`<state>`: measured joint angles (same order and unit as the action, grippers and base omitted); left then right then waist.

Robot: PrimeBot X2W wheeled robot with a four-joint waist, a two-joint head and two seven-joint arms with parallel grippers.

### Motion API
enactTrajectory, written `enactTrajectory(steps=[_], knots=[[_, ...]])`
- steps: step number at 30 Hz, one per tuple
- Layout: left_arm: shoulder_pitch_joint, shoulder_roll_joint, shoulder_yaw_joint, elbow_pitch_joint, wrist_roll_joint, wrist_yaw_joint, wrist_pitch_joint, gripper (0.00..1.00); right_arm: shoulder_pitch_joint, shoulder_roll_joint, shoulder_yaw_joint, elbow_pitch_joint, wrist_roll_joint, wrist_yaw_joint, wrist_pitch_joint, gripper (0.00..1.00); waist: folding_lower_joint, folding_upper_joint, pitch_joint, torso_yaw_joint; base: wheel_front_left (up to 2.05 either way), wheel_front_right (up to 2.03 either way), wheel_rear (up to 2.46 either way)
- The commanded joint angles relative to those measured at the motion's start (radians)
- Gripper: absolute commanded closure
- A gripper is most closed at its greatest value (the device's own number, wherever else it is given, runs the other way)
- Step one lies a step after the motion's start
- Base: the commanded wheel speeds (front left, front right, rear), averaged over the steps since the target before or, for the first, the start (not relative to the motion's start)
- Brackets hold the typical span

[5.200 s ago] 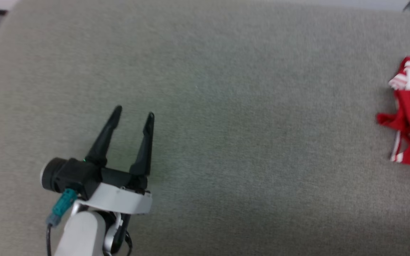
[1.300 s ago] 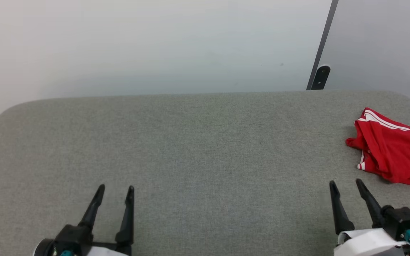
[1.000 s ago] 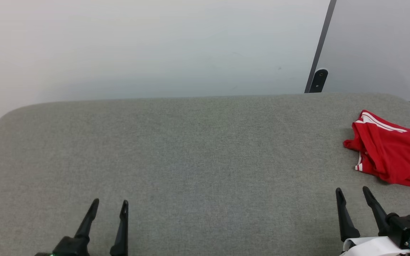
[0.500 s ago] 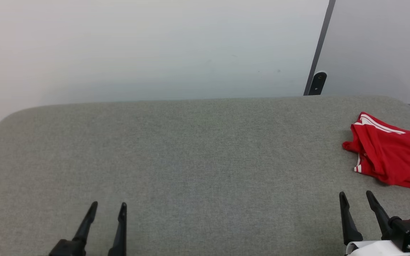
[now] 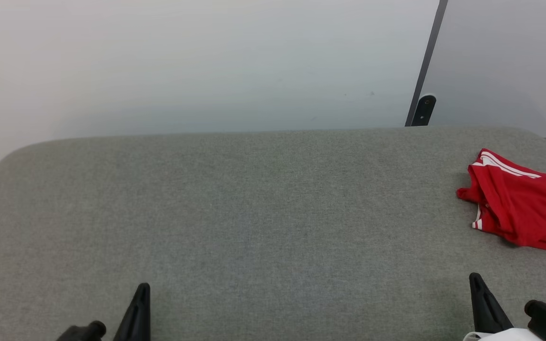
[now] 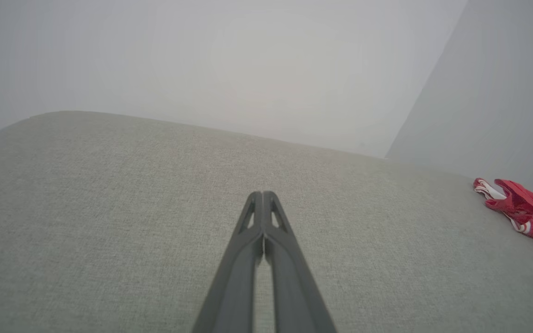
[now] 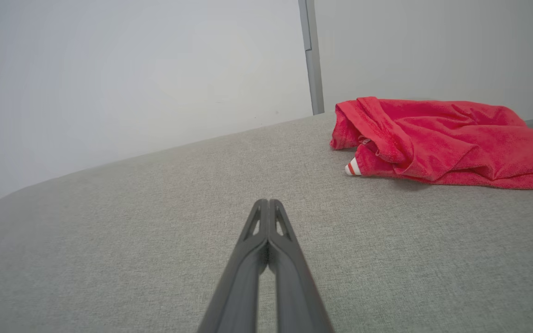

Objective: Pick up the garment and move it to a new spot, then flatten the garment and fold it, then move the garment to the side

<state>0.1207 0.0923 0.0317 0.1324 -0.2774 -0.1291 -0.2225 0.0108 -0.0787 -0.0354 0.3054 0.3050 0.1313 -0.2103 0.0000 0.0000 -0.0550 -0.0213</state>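
right gripper (image 7: pixel 268 203) first: its two dark fingers are pressed together tip to tip with nothing between them, low over the grey padded table (image 5: pixel 273 213) at the near right; the left gripper (image 6: pixel 263 196) is likewise closed on nothing, at the near left; outward from the right gripper, the garment (image 7: pixel 442 138) lies ahead and off to the right — not on the fingers' line but well to its right, clear of the tips; it is a crumpled red heap with white-striped trim at its nearer left end, resting by the table's far right corner; its long axis seems to run crosswise to the right fingers, from the bunched left end out towards the table's right edge, and in the head view it runs off the picture's right side, so its full length can't be told; from the left gripper it sits far across the table; the right arm is the nearer one — by my reading the pickup calls for those fingers to spread, then reach forward and rightward to the bunched end
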Motion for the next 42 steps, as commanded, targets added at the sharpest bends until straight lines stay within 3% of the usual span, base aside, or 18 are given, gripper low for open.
enactTrajectory(steps=[1, 42], knots=[[-0.036, 0.002, 0.006, -0.009, -0.065, 0.0, 0.011, 1.0, -0.032, 0.0, -0.009, -0.021, 0.062, 0.0, 0.011, 1.0, 0.0, 0.0, 0.001, 0.0, 0.0, 0.0, 0.0], [-0.132, -0.015, 0.039, 0.048, -0.677, -0.001, 0.163, 1.0, -0.078, 0.013, -0.041, -0.045, 0.66, 0.0, 0.159, 1.0, 0.0, 0.0, 0.021, 0.008, 0.0, 0.0, 0.0]])
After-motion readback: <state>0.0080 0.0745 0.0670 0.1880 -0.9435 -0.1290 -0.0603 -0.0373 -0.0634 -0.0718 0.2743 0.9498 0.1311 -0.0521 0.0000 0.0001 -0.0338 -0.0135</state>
